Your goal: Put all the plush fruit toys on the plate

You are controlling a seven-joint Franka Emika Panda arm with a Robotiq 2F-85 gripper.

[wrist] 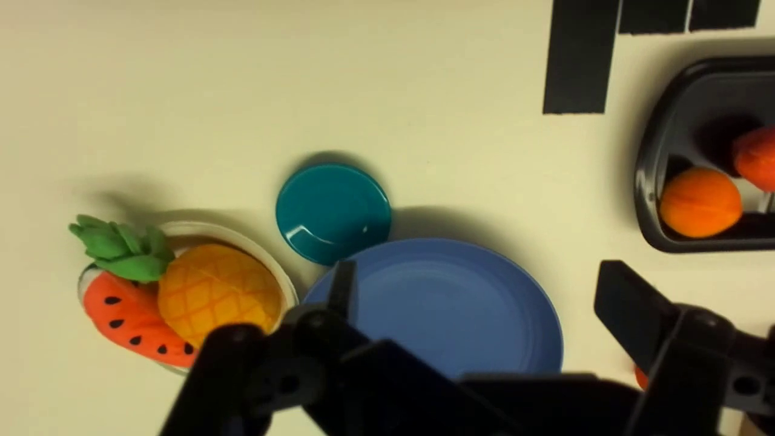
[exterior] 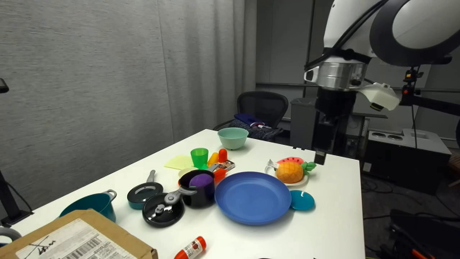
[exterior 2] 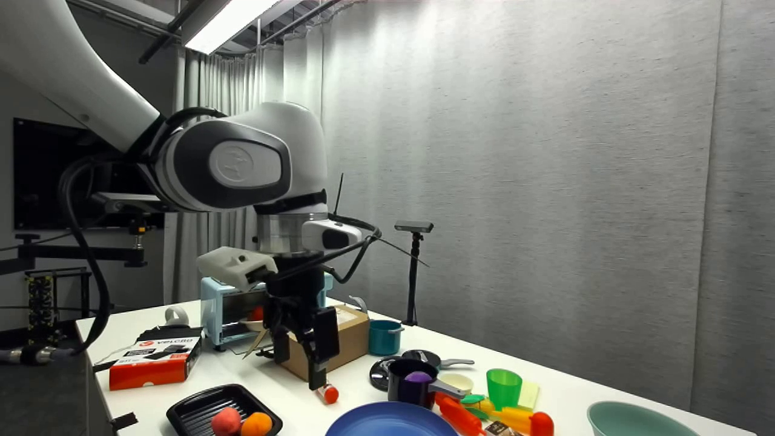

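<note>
"The plush pineapple (wrist: 215, 287)?"

"On the pale dish (wrist: 194, 227) with the watermelon (wrist: 130, 318) — left of the gripper (wrist: 478, 287) in the wrist view."

"Orange fruit (wrist: 701, 203) and red fruit (wrist: 760, 158)?"

"Black tray (wrist: 690, 100), up and right of it."

"The plate (wrist: 448, 303)?"

"Showing between its fingers (wrist: 633, 309) — spread wide."

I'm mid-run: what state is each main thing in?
Gripper: open, holding nothing
Blue plate: bare
Pineapple toy: on a pale dish
Watermelon toy: partly hidden by the pineapple
Orange fruit: in the black tray
Red fruit: in the same tray
Dark pot: uncovered, holding a purple object
Green cup: upright
Glue stick: on its side
</note>
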